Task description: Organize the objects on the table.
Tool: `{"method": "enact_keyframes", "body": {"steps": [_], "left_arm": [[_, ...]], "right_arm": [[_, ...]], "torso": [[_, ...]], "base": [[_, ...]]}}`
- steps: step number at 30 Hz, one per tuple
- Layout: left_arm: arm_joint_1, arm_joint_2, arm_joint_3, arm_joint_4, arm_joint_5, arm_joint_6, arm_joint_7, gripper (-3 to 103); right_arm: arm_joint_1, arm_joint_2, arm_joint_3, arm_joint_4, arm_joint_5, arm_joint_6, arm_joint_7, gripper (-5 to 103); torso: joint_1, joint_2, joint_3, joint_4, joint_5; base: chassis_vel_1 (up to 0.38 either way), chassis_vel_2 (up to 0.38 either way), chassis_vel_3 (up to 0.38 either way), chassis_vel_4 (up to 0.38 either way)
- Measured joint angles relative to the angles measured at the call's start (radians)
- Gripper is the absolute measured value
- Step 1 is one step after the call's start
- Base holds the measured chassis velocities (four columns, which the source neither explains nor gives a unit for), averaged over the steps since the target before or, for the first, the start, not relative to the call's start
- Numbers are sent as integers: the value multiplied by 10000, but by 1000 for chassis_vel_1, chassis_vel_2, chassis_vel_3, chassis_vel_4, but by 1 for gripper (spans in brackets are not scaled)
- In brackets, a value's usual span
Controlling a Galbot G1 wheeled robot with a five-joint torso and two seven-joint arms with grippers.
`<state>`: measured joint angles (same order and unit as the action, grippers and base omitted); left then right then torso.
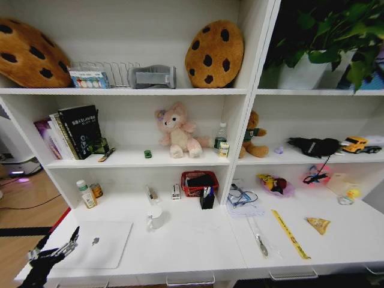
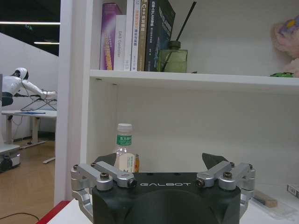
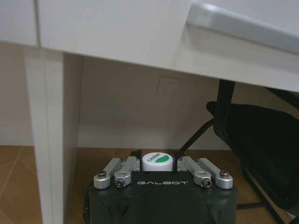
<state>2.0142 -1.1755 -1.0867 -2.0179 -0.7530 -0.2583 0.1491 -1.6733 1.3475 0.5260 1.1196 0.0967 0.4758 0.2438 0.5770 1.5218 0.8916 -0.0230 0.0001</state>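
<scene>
The thin silver laptop point(image 1: 99, 243) lies shut at the front left of the white table point(image 1: 198, 240). My left gripper point(image 1: 71, 239) hovers at the laptop's left edge. It is open point(image 2: 163, 161) with nothing between its fingers, and faces a clear bottle with a green label point(image 2: 124, 148) that stands at the back left point(image 1: 87, 195). My right gripper point(image 3: 158, 164) hangs below the table's front drawer, shut on a small container with a white lid marked in green point(image 3: 157, 162). A tiny green item point(image 1: 147, 153) sits on the shelf, and a spoon point(image 1: 259, 238) lies right of centre.
On the table stand a white mug point(image 1: 155, 217), a black pen holder point(image 1: 207, 198), a red basket point(image 1: 198, 183), glasses on paper point(image 1: 241, 198), a yellow strip point(image 1: 290, 234) and a snack packet point(image 1: 318, 225). Shelves behind hold books point(image 2: 138, 35) and plush toys point(image 1: 178, 135). A black chair point(image 3: 261, 144) stands under the desk.
</scene>
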Motion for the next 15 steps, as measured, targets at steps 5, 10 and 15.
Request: {"method": "enact_keyframes", "body": {"steps": [5,10,15], "left_arm": [[0,0,0,0,0,0,-1,100],[0,0,0,0,0,0,-1,100],[0,0,0,0,0,0,0,100]], "right_arm": [[1409,-56,-21,-1214,-62,157,-170,29],[2234,-53,25,-1893,-82,226,-232,31],[2255,-87,-4,-1888,-103,221,-281,47]], "torso": [[0,0,0,3,0],[0,0,0,1,0],[0,0,-1,0,-1]], "base": [[0,0,0,0],[0,0,0,0],[0,0,0,0]]}}
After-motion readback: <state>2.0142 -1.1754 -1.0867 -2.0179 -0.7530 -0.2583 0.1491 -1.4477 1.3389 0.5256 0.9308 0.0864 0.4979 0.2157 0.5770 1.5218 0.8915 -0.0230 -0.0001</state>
